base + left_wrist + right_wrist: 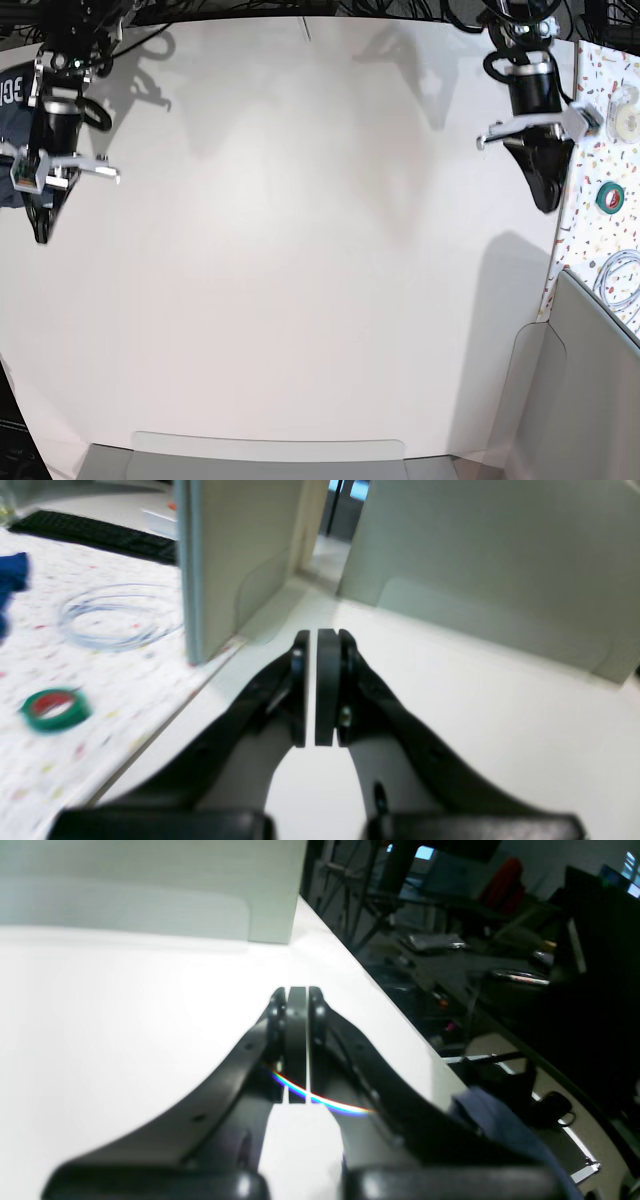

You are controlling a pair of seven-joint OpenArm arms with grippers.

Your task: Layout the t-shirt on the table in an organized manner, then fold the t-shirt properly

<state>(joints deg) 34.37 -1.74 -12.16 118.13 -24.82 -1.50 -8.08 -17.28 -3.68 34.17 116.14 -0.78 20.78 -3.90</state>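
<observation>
Both grippers shut (empty) — t-shirt (pixel 14 110) aside

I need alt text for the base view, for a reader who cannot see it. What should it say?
Seen from above, a wide white table lies bare in the middle, with two black robot arms hanging over its far corners, the left gripper and right gripper both with fingers shut and holding nothing. A dark navy t-shirt shows only at the frame's left edge, behind the right arm.

T-shirt (pixel 14 110) on table (pixel 300 250) far-left edge; tape roll (pixel 611 196) right.
</observation>
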